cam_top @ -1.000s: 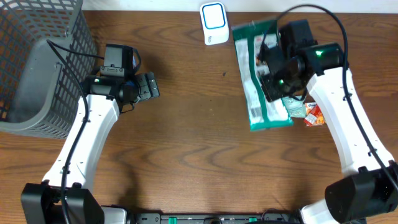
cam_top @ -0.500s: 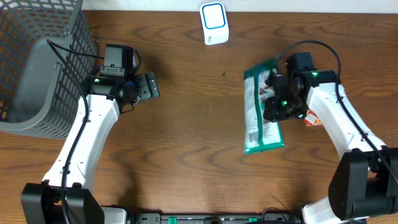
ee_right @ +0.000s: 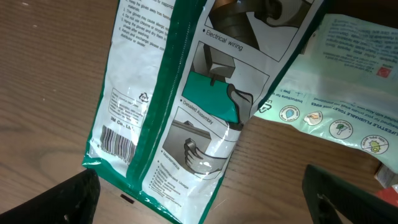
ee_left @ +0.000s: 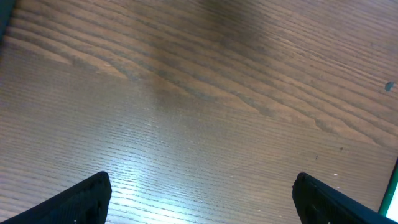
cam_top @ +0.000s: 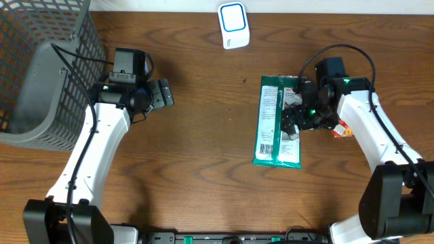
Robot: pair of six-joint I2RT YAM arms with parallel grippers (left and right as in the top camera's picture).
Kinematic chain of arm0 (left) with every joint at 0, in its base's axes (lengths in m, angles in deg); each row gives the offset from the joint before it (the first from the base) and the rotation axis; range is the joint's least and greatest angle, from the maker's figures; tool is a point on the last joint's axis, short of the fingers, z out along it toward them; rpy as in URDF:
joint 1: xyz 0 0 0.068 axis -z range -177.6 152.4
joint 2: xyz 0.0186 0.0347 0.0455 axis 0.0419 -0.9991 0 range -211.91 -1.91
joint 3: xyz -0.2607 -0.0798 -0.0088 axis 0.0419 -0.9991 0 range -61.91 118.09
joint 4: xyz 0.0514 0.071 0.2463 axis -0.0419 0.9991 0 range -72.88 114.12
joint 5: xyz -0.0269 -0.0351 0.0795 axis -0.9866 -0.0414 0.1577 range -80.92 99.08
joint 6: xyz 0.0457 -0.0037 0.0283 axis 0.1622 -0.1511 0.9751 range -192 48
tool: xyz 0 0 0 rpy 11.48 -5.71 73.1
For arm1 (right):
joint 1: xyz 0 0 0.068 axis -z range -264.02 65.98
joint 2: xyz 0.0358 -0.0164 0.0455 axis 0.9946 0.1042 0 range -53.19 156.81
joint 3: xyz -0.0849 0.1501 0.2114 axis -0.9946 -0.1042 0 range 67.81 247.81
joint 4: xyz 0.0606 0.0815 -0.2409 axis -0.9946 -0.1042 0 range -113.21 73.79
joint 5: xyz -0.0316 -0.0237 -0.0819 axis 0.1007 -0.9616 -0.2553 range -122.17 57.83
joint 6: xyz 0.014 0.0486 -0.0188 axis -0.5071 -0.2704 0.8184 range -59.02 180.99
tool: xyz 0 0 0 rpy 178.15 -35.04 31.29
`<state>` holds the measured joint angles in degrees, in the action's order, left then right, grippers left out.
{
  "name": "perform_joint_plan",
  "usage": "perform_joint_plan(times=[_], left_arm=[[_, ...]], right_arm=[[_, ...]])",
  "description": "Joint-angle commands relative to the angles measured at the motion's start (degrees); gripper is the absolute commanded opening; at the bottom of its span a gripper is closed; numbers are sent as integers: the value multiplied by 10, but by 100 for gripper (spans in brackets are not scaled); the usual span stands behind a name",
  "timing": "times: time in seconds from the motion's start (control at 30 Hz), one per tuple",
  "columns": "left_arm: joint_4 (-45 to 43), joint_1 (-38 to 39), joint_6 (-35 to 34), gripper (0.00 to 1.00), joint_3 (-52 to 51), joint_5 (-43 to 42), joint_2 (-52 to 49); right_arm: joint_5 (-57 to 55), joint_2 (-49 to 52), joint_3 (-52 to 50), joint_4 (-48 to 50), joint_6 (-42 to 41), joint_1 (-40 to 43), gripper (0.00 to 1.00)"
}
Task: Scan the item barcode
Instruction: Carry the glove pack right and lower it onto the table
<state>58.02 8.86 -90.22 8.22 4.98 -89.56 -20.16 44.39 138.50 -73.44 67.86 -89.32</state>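
The item, a long green and white bag [cam_top: 277, 122], lies flat on the table, right of centre. Its barcode [ee_right: 117, 144] faces up near one end in the right wrist view. My right gripper [cam_top: 297, 114] hovers over the bag's right edge, open and holding nothing; its fingertips [ee_right: 62, 198] stand wide apart on either side of the bag's end [ee_right: 186, 162]. The white scanner [cam_top: 232, 25] with a blue ring sits at the table's back edge. My left gripper [cam_top: 163, 93] is open over bare wood at the left, with only table between its fingers [ee_left: 81, 198].
A grey mesh basket [cam_top: 41, 74] fills the back left corner. A pale green packet [ee_right: 348, 124] lies partly under the bag, and a small red packet [cam_top: 342, 126] lies by the right arm.
My right gripper opened and let go of the bag. The bag went from beside the scanner down toward the table's middle and now lies flat. The left arm has not moved.
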Motion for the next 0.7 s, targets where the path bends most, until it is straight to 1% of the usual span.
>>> perform_joint_plan(times=[0.0, 0.53, 0.67], left_arm=[[2, -1, -3, 94, 3, 7, 1], [2, -1, -3, 94, 3, 7, 1], [2, -1, -3, 94, 3, 7, 1]], right_arm=[[1, 2, -3, 1, -2, 4, 99], [0, 2, -3, 1, -2, 4, 99], [-44, 2, -3, 1, 0, 4, 99]])
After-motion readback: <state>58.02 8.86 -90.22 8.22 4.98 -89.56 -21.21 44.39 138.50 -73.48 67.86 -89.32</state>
